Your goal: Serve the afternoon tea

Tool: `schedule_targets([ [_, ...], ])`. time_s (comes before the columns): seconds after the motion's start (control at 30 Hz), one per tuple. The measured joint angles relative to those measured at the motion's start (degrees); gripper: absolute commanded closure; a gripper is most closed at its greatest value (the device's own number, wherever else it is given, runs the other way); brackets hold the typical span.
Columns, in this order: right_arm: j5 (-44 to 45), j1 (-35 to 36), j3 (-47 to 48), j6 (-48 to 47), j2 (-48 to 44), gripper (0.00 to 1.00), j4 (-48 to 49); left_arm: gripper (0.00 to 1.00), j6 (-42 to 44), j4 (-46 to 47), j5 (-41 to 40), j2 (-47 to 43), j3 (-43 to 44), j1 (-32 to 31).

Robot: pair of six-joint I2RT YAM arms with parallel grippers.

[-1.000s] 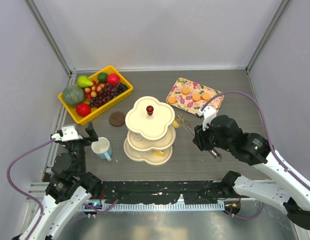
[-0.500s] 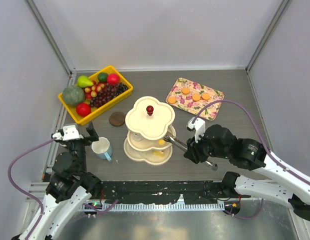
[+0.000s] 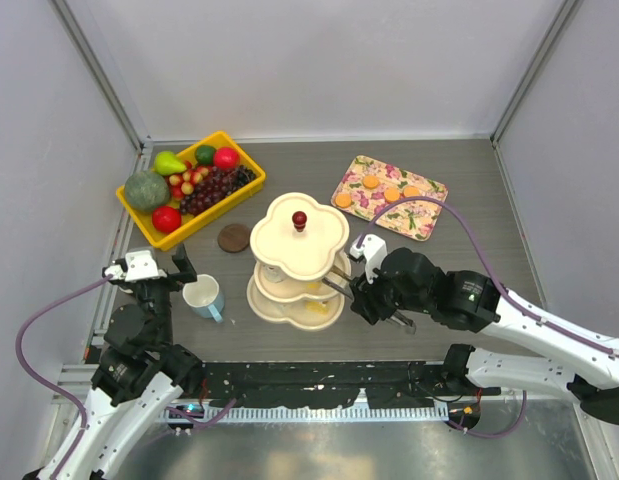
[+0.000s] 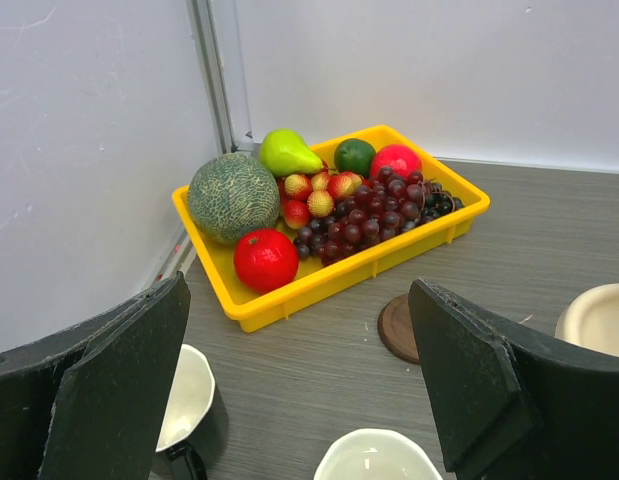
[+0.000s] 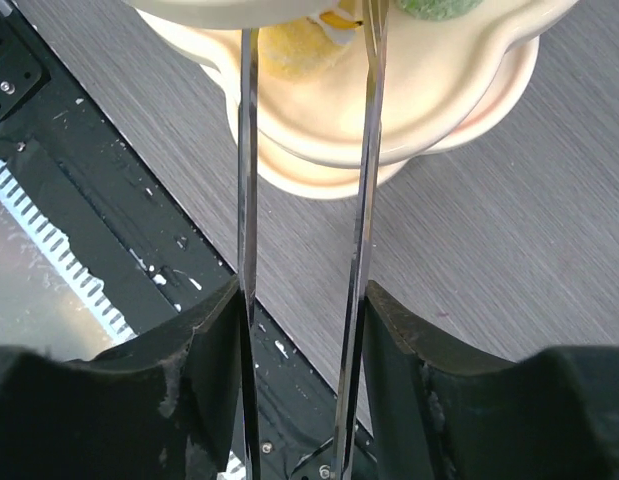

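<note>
Cream stand (image 3: 289,250): we grip tongs (image 5: 248,150) in our right hand (image 5: 301,320), reaching into its tiers; left hand (image 4: 299,370) wide open.

The grey table (image 3: 289,170) carries yellow bin (image 3: 214,215), floral tray (image 3: 377,206), tiered stand (image 3: 289,255), blue mug (image 3: 204,297), brown disc (image 3: 233,237).

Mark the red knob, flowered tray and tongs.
red knob (image 3: 299,218), top view, its round top.
flowered tray (image 3: 389,175), top view, bare patterned surface near far edge.
tongs (image 5: 247,150), right wrist view, left metal blade.
</note>
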Motion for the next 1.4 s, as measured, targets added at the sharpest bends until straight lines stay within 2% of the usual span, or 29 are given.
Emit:
schedule_targets([
  [0.2, 0.28, 0.02, 0.0, -0.83, 0.26, 0.39, 0.59, 0.01, 0.0, 0.02, 0.0, -0.09, 0.0, 0.0],
  [0.5, 0.46, 0.04, 0.07, -0.61, -4.0, 0.39, -1.62, 0.01, 0.0, 0.02, 0.0, -0.28, 0.0, 0.0],
  [0.8, 7.96, 0.09, 5.07, 2.1, -5.6, 0.44, -13.4, 0.01, 0.02, 0.02, 0.0, -0.28, 0.0, 0.0],
  [1.03, 15.65, -0.87, 9.62, 3.65, -2.51, 0.44, -20.61, 0.01, 0.02, 0.02, 0.0, -0.28, 0.0, 0.0],
  [1.13, 17.18, -5.49, 10.49, 3.21, -0.28, 0.44, -21.49, 0.01, 0.0, 0.0, 0.0, -0.28, 0.0, 0.0],
  [1.27, 15.56, -18.03, 10.56, 0.7, 3.39, 0.44, -20.44, 0.01, 0.0, 0.02, 0.0, -0.66, 0.0, 0.0],
  [1.4, 13.46, -27.52, 10.56, -1.77, 8.68, 0.44, -17.09, 0.01, 0.0, 0.02, 0.0, -1.14, 0.0, 0.0],
])
